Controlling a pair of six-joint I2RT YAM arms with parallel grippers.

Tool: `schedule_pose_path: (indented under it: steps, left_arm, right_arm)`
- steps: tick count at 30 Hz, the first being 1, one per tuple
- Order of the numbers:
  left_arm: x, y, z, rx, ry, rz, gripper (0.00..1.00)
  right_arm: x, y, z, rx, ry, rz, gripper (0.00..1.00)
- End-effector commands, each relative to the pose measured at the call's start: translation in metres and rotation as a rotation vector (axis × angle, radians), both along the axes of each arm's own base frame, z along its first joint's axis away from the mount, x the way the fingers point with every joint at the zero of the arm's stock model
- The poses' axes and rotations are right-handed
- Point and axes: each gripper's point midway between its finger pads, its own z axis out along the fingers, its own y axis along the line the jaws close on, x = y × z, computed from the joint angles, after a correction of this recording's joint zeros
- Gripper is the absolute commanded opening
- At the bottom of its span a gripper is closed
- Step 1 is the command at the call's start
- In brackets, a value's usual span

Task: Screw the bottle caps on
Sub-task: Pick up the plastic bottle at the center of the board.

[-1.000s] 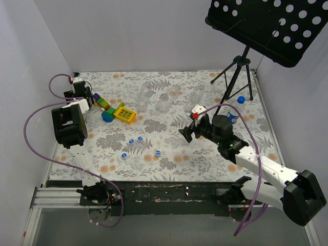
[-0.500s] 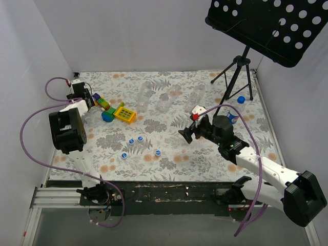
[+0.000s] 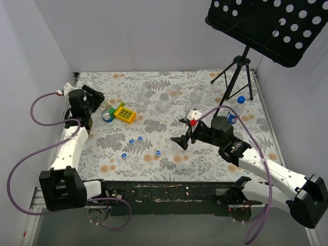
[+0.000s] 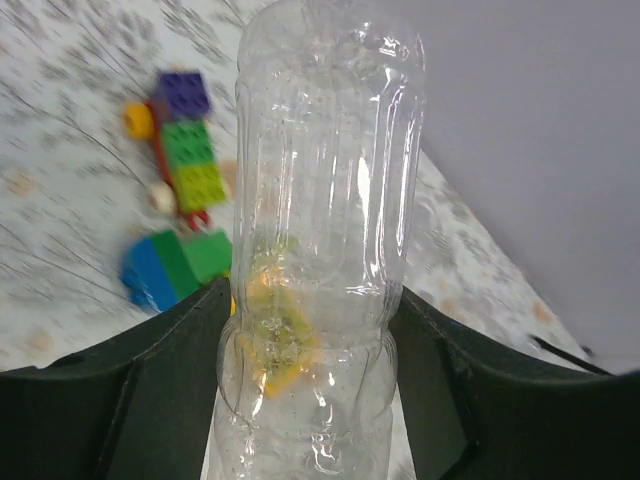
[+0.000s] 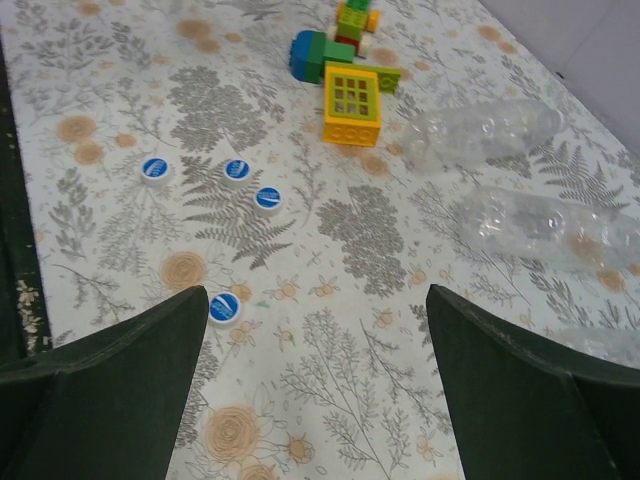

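In the left wrist view my left gripper point(image 4: 312, 305) is shut on a clear bottle point(image 4: 325, 180), its black fingers point(image 4: 165, 370) pressing both sides of the lower body. From above, that gripper point(image 3: 96, 100) sits at the far left beside the toy blocks. Several blue-and-white bottle caps point(image 5: 236, 170) lie loose on the floral cloth, also seen from above point(image 3: 140, 138). My right gripper point(image 3: 181, 132) hovers open above the cloth right of the caps, nothing between its fingers point(image 5: 110, 390). Clear bottles point(image 5: 485, 130) lie flat at the back. A labelled bottle point(image 3: 234, 114) with a blue cap stands at right.
Colourful toy blocks point(image 3: 122, 113) lie at the back left, also in the right wrist view point(image 5: 350, 95). A black tripod point(image 3: 238, 66) with a perforated music stand rises at the back right. White walls close in the cloth on three sides.
My left gripper has shut on a clear bottle, and the left arm has swung out and lifted it. The right gripper has shifted slightly left and nearer, still open.
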Motion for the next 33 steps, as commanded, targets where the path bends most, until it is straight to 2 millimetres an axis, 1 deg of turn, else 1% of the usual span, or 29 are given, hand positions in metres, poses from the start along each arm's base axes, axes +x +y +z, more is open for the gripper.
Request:
schedule_pose_path:
  steps: [1,2,5,8,13,16,20,21,23,27,30,32,33]
  left_arm:
    - [-0.031,-0.057,0.014,-0.221,-0.055,-0.016,0.31]
    - [-0.039,-0.079,0.015,-0.253,-0.053,-0.057,0.31]
    - [-0.057,-0.108,0.02,-0.379,-0.062,-0.093,0.31]
    - [-0.074,-0.132,0.015,-0.486,-0.056,-0.117,0.29]
    - [-0.087,-0.161,0.006,-0.556,-0.041,-0.13,0.29]
    - [-0.091,-0.173,0.005,-0.578,-0.034,-0.13,0.29]
    - [-0.093,-0.185,0.009,-0.58,-0.046,-0.135,0.29]
    - [-0.093,-0.187,0.01,-0.579,-0.048,-0.133,0.3]
    - [-0.094,-0.192,0.012,-0.582,-0.054,-0.139,0.29]
    - [-0.095,-0.2,0.011,-0.585,-0.052,-0.146,0.3]
    - [-0.096,-0.204,0.012,-0.59,-0.056,-0.151,0.3]
    - [-0.097,-0.205,0.013,-0.595,-0.061,-0.152,0.3]
    - [-0.097,-0.206,0.014,-0.596,-0.064,-0.155,0.3]
  right_arm:
    - [-0.022,0.028,0.042,0.04,-0.074,0.06,0.98]
    - [-0.027,0.036,0.042,0.031,-0.079,0.07,0.97]
    - [-0.039,0.056,0.042,0.009,-0.108,0.064,0.98]
    - [-0.043,0.07,0.04,-0.01,-0.144,0.018,0.95]
    - [-0.051,0.093,0.039,-0.003,-0.237,-0.06,0.92]
    - [-0.051,0.103,0.044,0.019,-0.292,-0.122,0.91]
    - [-0.043,0.11,0.052,0.056,-0.34,-0.211,0.91]
    - [-0.042,0.113,0.055,0.068,-0.345,-0.218,0.91]
    - [-0.041,0.121,0.055,0.064,-0.347,-0.214,0.9]
    - [-0.037,0.132,0.061,0.078,-0.363,-0.232,0.88]
    - [-0.031,0.137,0.06,0.062,-0.381,-0.262,0.85]
    - [-0.029,0.14,0.061,0.061,-0.393,-0.266,0.81]
    - [-0.029,0.141,0.06,0.059,-0.395,-0.265,0.77]
